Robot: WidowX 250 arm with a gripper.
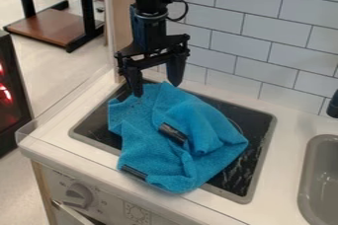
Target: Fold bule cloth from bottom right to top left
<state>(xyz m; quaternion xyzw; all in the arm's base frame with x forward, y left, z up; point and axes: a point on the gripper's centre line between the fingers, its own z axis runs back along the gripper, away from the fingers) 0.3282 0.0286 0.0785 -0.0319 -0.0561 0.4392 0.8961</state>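
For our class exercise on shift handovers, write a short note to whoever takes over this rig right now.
End effector: open, at the cloth's top edge.
Blue cloth: rumpled on the dark stove top, its near edge lapping over the front rim.
Done: some cloth is doubled over, but there is no neat fold.
Left: probably bring the bottom-right part to the top left.
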